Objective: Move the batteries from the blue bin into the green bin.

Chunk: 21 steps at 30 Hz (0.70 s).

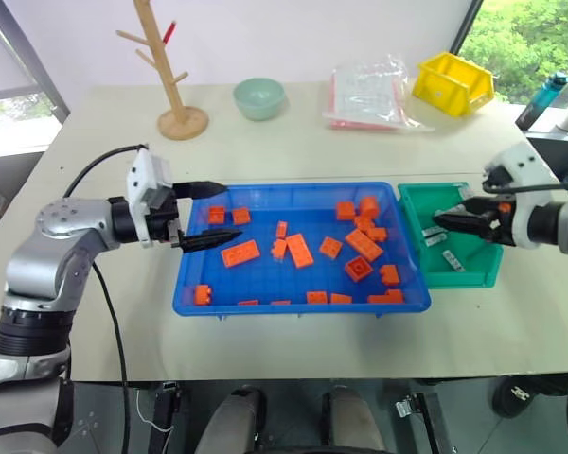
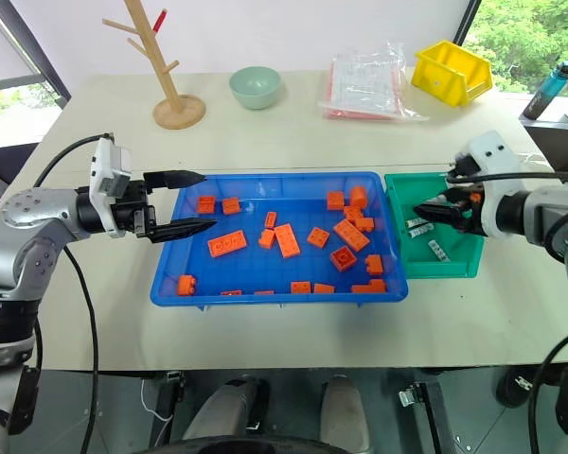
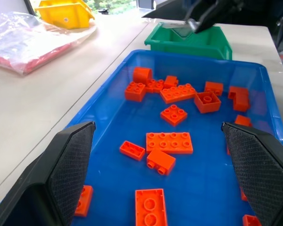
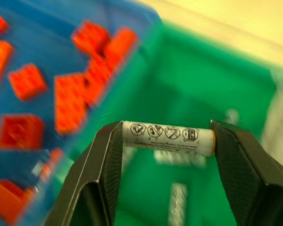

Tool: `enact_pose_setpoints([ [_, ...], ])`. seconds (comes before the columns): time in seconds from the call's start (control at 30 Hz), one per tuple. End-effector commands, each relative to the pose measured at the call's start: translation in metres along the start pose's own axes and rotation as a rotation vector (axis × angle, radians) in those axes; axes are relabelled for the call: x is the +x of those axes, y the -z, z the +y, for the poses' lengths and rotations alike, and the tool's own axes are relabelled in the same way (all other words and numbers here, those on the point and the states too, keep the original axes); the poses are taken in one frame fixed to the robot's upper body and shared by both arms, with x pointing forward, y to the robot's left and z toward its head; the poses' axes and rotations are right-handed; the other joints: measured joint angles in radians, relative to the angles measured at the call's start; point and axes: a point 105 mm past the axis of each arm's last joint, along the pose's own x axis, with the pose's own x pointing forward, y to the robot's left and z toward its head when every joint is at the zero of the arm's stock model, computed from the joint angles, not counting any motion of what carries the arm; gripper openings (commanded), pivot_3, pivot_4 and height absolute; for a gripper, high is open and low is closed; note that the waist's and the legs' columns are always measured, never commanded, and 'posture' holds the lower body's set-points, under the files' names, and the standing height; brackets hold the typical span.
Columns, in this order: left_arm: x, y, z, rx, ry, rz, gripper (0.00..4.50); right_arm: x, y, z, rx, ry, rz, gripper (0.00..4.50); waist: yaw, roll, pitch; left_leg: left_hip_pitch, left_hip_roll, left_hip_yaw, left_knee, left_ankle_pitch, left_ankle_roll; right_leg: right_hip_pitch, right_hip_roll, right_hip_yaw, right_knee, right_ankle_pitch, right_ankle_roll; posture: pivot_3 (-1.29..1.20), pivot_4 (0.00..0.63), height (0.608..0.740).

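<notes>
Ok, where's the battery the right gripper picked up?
The battery is clamped end to end in the right gripper, held above the green bin, just right of the blue bin.

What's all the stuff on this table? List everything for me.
blue bin: one, blue, table centre
orange toy bricks: about twenty, orange, in blue bin
green bin: one, green, beside blue bin
batteries: a few in green bin, silver; one more gripped above it
yellow bin: one, far corner
bowl: one, pale green, far side
wooden rack: one, beside bowl
plastic bag: one, clear, near yellow bin
left gripper: open, over blue bin
right gripper: holding battery
</notes>
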Motion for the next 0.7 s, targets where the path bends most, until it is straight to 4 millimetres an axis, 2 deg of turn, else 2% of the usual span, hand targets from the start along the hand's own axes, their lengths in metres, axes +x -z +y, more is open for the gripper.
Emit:
enact_pose_setpoints([
  [0.03, -0.005, -0.014, 0.005, 0.052, -0.020, -0.031, 4.50, -0.006, -0.010, -0.007, -0.054, 0.042, -0.069, 3.69, -0.002, 0.000, 0.000, 0.000, 0.000, 0.000, 0.000, 0.000, 0.000, 0.000, 0.000, 0.000, 0.000, 0.000, 0.000, 0.00, 0.150, 0.726],
  [0.1, -0.005, -0.014, 0.006, 0.055, -0.020, -0.028, 4.50, -0.005, -0.009, -0.010, -0.093, 0.051, -0.079, 4.42, 0.000, 0.000, 0.000, 0.000, 0.001, 0.000, 0.000, 0.000, 0.000, 0.000, 0.000, 0.000, 0.000, 0.000, 0.000, 0.00, 0.150, 0.726],
  [0.17, -0.007, -0.014, 0.008, 0.054, -0.031, -0.025, 4.50, -0.009, -0.011, -0.009, -0.211, 0.028, -0.121, 4.42, 0.003, 0.000, 0.000, 0.000, 0.000, 0.000, 0.000, 0.000, 0.000, 0.000, 0.000, 0.000, 0.000, 0.000, 0.000, 0.00, 0.150, 0.726],
  [0.23, -0.012, -0.015, 0.012, 0.048, -0.056, -0.023, 4.50, -0.018, -0.011, 0.002, -0.349, -0.072, -0.171, 4.42, 0.010, 0.000, 0.000, 0.000, -0.001, 0.000, 0.001, 0.000, 0.000, 0.000, 0.000, 0.000, 0.000, 0.000, 0.000, 0.00, 0.150, 0.726],
  [0.3, -0.021, -0.015, 0.017, 0.039, -0.085, -0.019, 4.50, -0.031, -0.008, 0.008, -0.381, -0.171, -0.202, 4.42, 0.011, 0.000, 0.000, 0.000, -0.001, -0.001, 0.001, 0.000, 0.000, 0.000, 0.000, 0.000, 0.000, 0.000, 0.000, 0.00, 0.150, 0.726],
  [0.57, -0.075, -0.016, 0.028, -0.003, -0.154, 0.070, 4.50, -0.078, 0.018, -0.042, -0.275, -0.195, -0.163, 4.42, 0.001, 0.000, 0.000, 0.002, 0.000, 0.000, 0.000, 0.000, 0.000, 0.001, 0.001, -0.001, -0.001, 0.000, 0.000, 0.00, 0.150, 0.726],
  [0.7, -0.093, -0.015, 0.033, 0.007, -0.199, 0.110, 4.50, -0.087, 0.033, -0.055, -0.212, -0.205, -0.141, 4.42, 0.002, 0.000, 0.000, 0.002, 0.000, 0.000, 0.000, 0.000, 0.000, 0.002, 0.000, 0.000, -0.002, 0.000, 0.000, 0.00, 0.150, 0.726],
])
